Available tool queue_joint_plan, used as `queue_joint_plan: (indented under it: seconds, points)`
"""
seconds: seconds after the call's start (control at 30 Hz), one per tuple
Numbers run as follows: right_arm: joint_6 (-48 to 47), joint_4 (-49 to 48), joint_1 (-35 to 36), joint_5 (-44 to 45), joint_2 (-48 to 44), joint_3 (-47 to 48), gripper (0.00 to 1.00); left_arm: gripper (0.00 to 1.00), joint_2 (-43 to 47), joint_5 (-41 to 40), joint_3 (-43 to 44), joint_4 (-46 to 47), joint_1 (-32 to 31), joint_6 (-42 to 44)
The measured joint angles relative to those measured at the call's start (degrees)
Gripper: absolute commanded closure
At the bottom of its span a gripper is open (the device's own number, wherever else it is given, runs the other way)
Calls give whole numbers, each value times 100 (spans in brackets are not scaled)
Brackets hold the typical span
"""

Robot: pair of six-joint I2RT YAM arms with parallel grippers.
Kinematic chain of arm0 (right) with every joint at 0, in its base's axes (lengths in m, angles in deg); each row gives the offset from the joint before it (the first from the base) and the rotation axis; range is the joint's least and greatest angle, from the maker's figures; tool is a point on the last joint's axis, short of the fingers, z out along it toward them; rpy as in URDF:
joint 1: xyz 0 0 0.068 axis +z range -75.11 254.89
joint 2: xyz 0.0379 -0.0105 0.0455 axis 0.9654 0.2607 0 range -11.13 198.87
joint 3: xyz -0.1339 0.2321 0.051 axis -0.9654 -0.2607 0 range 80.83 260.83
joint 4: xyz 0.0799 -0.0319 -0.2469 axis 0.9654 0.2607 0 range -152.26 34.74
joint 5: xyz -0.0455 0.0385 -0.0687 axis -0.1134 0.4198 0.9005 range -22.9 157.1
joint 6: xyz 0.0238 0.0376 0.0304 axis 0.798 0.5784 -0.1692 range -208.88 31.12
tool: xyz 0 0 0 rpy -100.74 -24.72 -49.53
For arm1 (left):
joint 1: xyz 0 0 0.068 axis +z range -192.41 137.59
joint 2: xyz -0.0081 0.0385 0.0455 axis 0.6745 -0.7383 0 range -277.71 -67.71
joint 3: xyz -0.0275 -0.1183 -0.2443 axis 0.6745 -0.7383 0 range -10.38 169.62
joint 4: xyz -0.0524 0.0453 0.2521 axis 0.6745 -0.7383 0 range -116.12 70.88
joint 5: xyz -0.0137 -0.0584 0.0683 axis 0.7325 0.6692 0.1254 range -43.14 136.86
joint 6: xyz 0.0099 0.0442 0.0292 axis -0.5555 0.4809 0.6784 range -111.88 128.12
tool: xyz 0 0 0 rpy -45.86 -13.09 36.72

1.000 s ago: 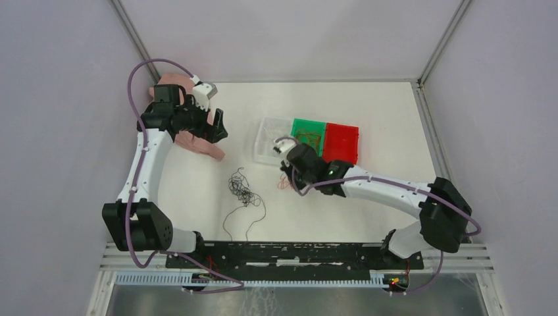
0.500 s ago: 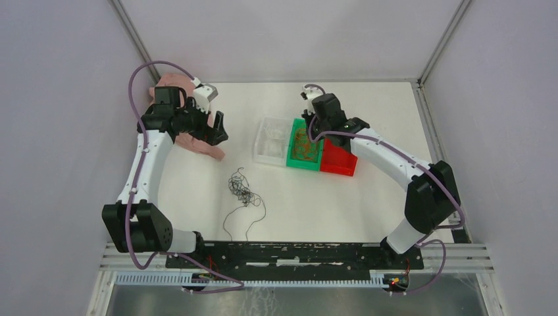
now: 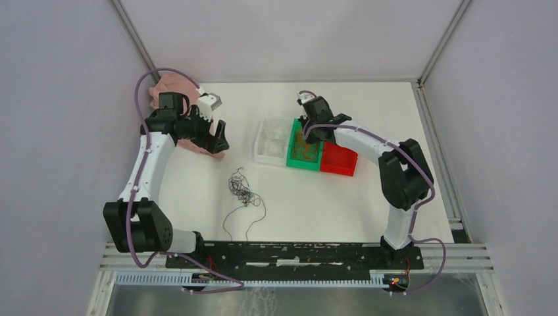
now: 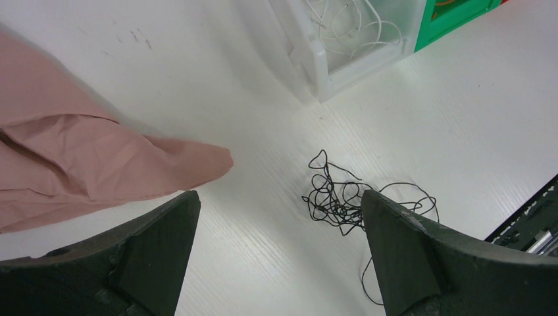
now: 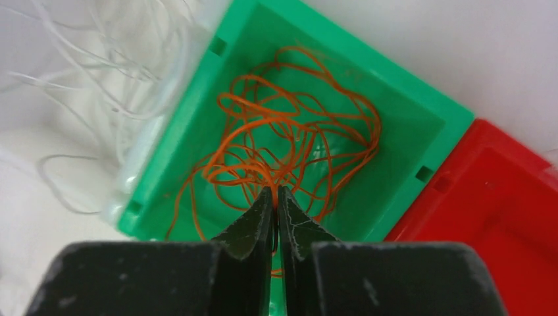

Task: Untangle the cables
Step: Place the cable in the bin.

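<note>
The cables are now in three places. The orange cable (image 5: 296, 102) lies coiled in the green bin (image 5: 401, 131), the middle of a row of three bins set towards the far edge of the table (image 3: 316, 204). The whitish cable (image 4: 349, 26) sits in the clear bin (image 4: 342, 66) on that row's left, and the red bin (image 5: 500, 197) on its right looks empty. The black tangle (image 4: 335, 197) lies loose on the bare table, left of centre and nearer the near edge, so the job seems about two-thirds done. The right gripper (image 5: 276, 197) hangs over the green bin with its jaws narrow, the tips a hair apart right at the orange loops (whether a strand is pinched between them I cannot tell). The main risk is here: if a springy loop catches on a finger as the arm lifts, the whole coil could come out with it, or flop over the wall onto the whitish wire and knot up again. The left gripper (image 4: 279, 210) hovers with its jaws wide and empty near the far left corner, beside the pink cloth (image 4: 85, 164) and well apart from the black tangle. From there a low reach could snag the cloth. The black wire is thin and flat on the table, so a pinch may slip off it or take only one loop.
</note>
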Motion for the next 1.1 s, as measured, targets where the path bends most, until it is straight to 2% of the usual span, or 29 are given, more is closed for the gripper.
queue_joint_plan:
  seconds: [0.17, 0.4, 0.47, 0.6, 0.83, 0.97, 1.1]
  points:
    - [83, 114, 2, 133, 415, -164, 85, 1, -2, 7, -24, -85, 0, 76]
    - [96, 101, 39, 393, 503, -125, 57, 1, -2, 0, -26, -170, 0, 216]
    - [85, 107, 52, 509, 507, -92, 46, 1, -2, -9, -31, -243, 0, 260]
    - [103, 87, 81, 739, 400, -61, 3, 1, 13, -15, -96, -345, 0, 374]
    - [162, 212, 74, 1126, -442, -61, 1, 1, 199, -44, -201, -529, 0, 415]
    - [579, 391, 70, 1244, -1099, -33, 1, 1, 352, -127, -227, -544, 0, 417]
    - [748, 245, 37, 732, -1786, -282, 0, 1, 557, -170, -389, -544, 0, 420]
